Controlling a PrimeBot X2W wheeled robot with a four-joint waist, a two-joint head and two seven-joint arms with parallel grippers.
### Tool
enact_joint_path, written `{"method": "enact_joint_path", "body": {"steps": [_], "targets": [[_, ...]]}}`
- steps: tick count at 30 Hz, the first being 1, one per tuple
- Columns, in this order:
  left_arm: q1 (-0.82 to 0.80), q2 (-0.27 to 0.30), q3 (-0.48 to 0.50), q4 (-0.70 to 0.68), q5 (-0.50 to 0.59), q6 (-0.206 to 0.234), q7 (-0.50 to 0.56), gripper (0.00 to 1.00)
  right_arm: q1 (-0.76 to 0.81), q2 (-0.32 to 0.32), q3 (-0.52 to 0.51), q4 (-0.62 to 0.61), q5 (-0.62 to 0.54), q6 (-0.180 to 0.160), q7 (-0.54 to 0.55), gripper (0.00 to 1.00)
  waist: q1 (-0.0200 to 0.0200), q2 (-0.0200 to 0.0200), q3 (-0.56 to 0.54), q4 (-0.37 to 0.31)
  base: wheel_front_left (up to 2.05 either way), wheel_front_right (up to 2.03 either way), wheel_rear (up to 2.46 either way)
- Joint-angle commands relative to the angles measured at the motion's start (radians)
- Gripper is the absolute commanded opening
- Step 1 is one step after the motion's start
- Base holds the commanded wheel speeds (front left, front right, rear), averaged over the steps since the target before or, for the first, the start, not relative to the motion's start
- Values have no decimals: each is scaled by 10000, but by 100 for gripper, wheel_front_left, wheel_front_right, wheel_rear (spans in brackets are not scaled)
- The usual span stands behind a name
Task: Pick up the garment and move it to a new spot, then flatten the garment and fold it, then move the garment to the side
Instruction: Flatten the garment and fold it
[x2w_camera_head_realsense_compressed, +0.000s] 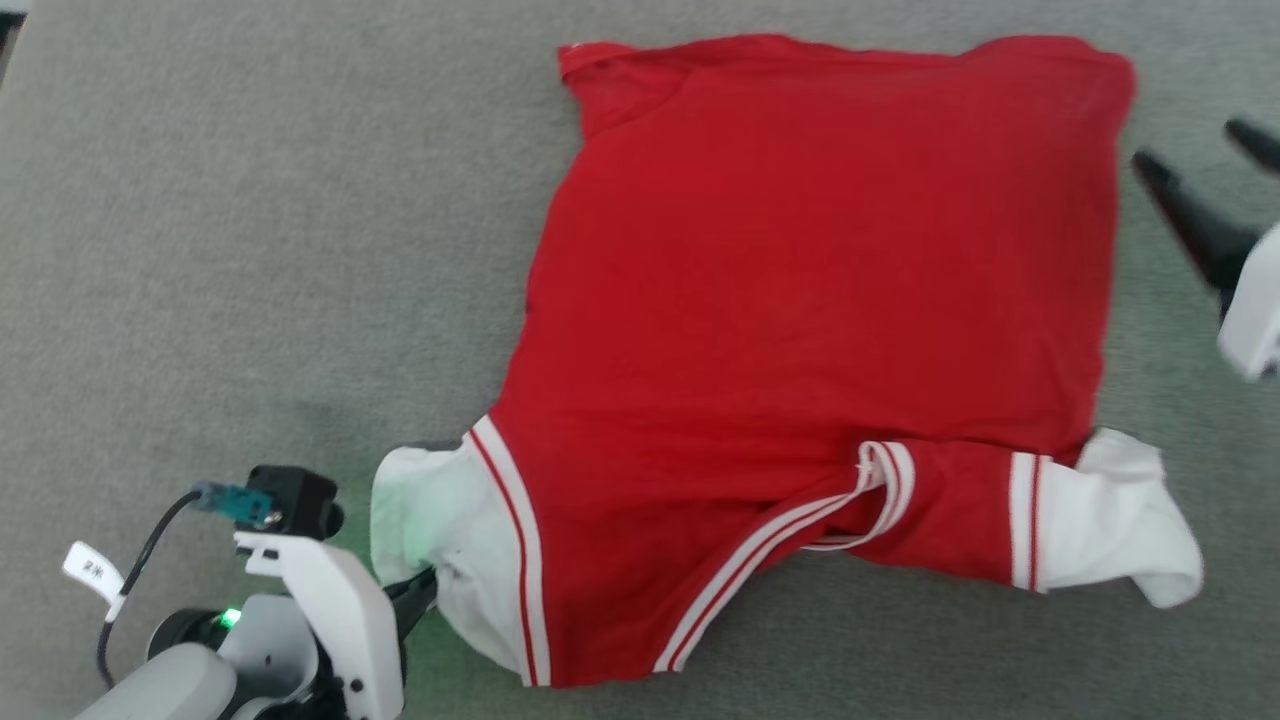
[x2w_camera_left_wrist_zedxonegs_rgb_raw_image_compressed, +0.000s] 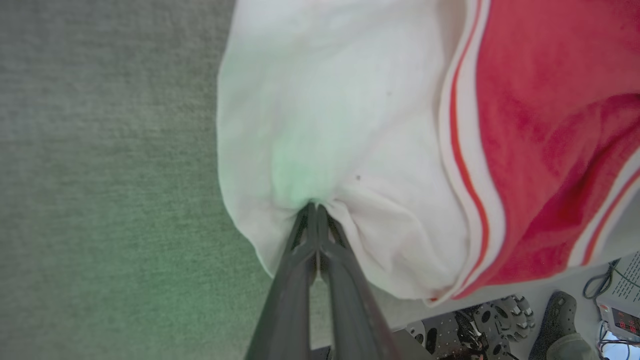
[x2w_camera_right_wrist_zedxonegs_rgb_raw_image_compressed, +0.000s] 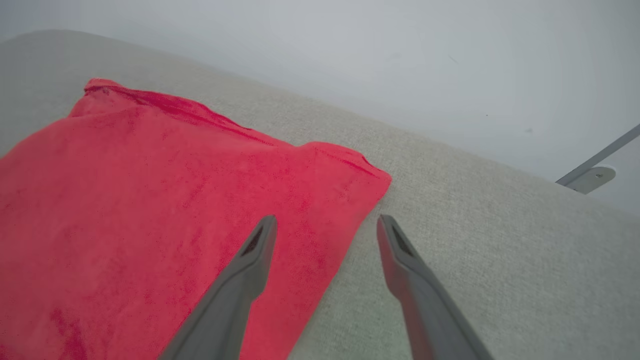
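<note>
The garment (x2w_camera_head_realsense_compressed: 800, 330), a red jersey with white sleeves and striped trim, lies spread on the grey cloth-covered surface (x2w_camera_head_realsense_compressed: 250, 250), plain red side up. My left gripper (x2w_camera_head_realsense_compressed: 428, 582) is shut on the garment's white sleeve at the lower left. In the left wrist view the two fingers pinch a gather of the white sleeve (x2w_camera_left_wrist_zedxonegs_rgb_raw_image_compressed: 340, 125) at their tips (x2w_camera_left_wrist_zedxonegs_rgb_raw_image_compressed: 314, 206). My right gripper (x2w_camera_head_realsense_compressed: 1195, 150) stands open at the right edge, just off the garment's far right corner. In the right wrist view its fingers (x2w_camera_right_wrist_zedxonegs_rgb_raw_image_compressed: 325, 222) hover spread above the garment (x2w_camera_right_wrist_zedxonegs_rgb_raw_image_compressed: 150, 215) near that corner.
The other white sleeve (x2w_camera_head_realsense_compressed: 1120, 525) sticks out at the lower right. Bare grey surface runs left of the garment. Beyond the surface's edge, equipment and cables (x2w_camera_left_wrist_zedxonegs_rgb_raw_image_compressed: 500, 320) sit on the floor. A pale wall and a metal bracket (x2w_camera_right_wrist_zedxonegs_rgb_raw_image_compressed: 592, 175) lie past the far edge.
</note>
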Motion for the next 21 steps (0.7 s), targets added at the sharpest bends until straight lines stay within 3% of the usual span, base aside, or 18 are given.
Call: {"method": "enact_joint_path", "body": {"steps": [1, 11, 19, 20, 21], "targets": [[-347, -244, -48, 149, 148, -89, -9, 0, -605, 44, 108, 658, -137, -3, 70, 100, 0, 0, 264, 278, 0, 0, 0], [-972, -833, -340, 601, 408, -495, 81, 0, -3179, 108, 319, 4514, -773, -3, 911, 100, 0, 0, 887, 976, 0, 0, 0], [-1300, -1262, -548, 1106, 441, -885, 55, 0, -4028, 786, 302, 7417, -914, 0, 2839, 100, 0, 0, 971, 1418, 0, 0, 0], [-1321, -1324, -554, 1159, 432, -948, 34, 0, -3928, 847, 352, 7782, -1012, 0, 3148, 89, 0, 0, 947, 1443, 0, 0, 0], [-1346, -1378, -565, 1218, 411, -974, 27, 0, -3860, 916, 386, 8052, -1075, 0, 3358, 42, 0, 0, 927, 1457, 0, 0, 0]]}}
